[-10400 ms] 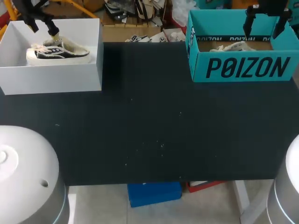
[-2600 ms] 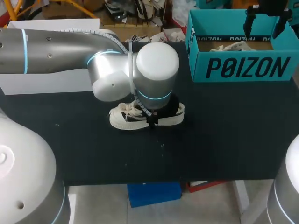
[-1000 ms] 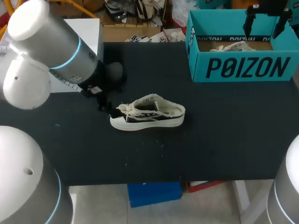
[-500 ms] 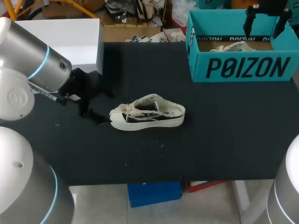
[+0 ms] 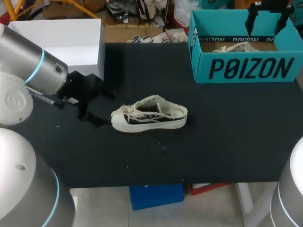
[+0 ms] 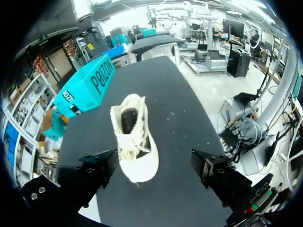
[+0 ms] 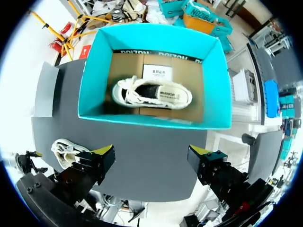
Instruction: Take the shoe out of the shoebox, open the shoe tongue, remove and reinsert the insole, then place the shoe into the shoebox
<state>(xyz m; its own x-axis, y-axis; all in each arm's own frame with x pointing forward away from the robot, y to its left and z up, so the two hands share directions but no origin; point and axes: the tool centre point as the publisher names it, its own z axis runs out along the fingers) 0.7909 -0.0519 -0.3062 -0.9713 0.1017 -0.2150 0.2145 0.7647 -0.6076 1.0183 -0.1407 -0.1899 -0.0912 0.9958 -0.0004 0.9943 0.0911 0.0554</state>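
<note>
Cream/blk shoe (image 5: 149, 116) — teal shoebox (image 5: 246, 68)

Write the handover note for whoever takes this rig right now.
Left gripper: open, empty, at the toe end of the shoe, not touching it.
Right gripper: open, empty, above the teal box, which holds a second shoe.
Done: shoe is out, standing on its sole on the table.
Left: open tongue, pull and refit insole, box the shoe.

Lg dark lettering (image 5: 251, 69) on teal shoebox (image 5: 202, 56) front (white label (image 7: 157, 72) inside: illegible).
</note>
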